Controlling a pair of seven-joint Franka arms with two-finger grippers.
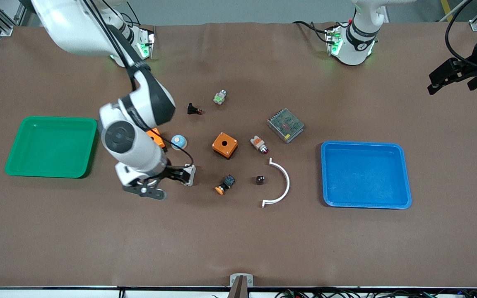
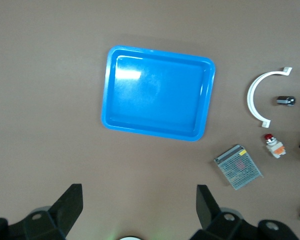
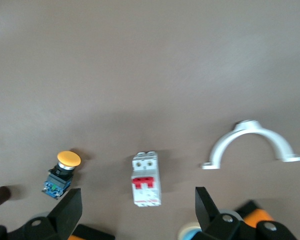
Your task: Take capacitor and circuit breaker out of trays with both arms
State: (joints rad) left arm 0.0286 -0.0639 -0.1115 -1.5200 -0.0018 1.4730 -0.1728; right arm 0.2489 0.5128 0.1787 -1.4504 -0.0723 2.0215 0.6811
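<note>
Two spread fingers of the right gripper (image 3: 135, 212) bracket the circuit breaker (image 3: 146, 179), a white, boxy plastic block with red toggles lying flat on the brown table mat directly beneath the open jaws; it appears just set down, clear of the green tray (image 1: 52, 146). Outward from that hand sits the tiny black capacitor (image 1: 260, 180), beside a curved white clamp (image 1: 279, 184). Well clear of the empty, glossy blue tray (image 2: 158, 93) hangs the left gripper (image 2: 139, 205), waiting, jaws wide, holding nothing.
</note>
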